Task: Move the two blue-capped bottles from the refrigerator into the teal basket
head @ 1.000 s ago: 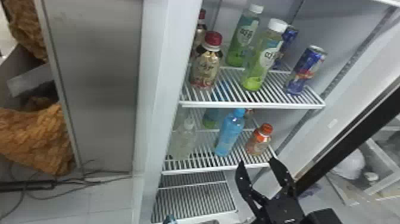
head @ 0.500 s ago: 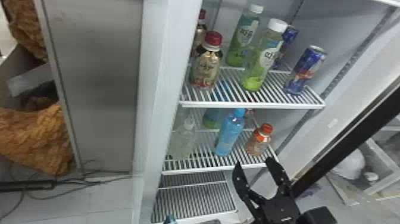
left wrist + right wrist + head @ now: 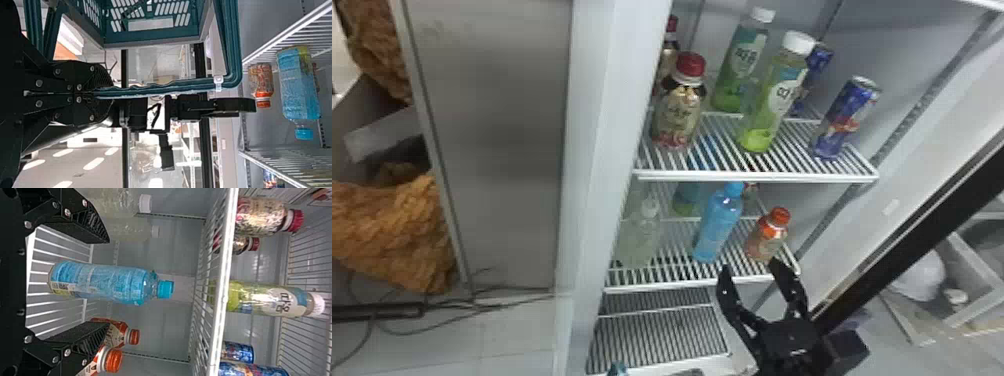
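Refrigerator (image 3: 592,100) is standing open through centre and right of the head view. Basket (image 3: 152,39) is showing in the left wrist view, its rim running between the left gripper's (image 3: 103,94) closed fingers, which are gripping it. Right gripper (image 3: 749,266) is sitting lower right of the head frame, fingers spread wide, holding nothing. Blue bottle (image 3: 719,225) is standing upright on the middle shelf, just below frame centre; second blue bottle (image 3: 686,197) is standing behind it, cap partly hidden by shelf wires. Orange-capped bottle (image 3: 767,235) is standing just beside, rightward.
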Controlling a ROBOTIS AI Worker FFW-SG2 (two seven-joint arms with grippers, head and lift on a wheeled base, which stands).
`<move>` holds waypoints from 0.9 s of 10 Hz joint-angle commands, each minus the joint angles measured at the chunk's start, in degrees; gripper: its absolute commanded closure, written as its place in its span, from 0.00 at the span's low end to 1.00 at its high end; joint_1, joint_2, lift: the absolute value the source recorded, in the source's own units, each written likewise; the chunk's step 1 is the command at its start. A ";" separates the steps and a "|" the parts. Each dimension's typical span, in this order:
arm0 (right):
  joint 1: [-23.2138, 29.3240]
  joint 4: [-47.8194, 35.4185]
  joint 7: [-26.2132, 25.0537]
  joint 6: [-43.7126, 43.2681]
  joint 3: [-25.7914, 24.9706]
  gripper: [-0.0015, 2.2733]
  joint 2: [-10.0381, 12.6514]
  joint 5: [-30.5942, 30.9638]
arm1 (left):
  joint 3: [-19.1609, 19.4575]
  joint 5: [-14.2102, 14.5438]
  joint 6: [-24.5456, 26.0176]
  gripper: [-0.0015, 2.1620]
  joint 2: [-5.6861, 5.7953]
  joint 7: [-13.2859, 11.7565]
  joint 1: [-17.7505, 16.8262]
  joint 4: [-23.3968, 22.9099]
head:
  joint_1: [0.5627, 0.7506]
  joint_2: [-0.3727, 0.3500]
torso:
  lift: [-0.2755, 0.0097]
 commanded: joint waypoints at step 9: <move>-14.02 14.40 1.14 -2.19 0.53 0.10 -1.19 1.98 | -0.09 0.19 1.12 0.53 -0.13 0.00 -0.28 0.14 | 0.70 0.03 | 0.46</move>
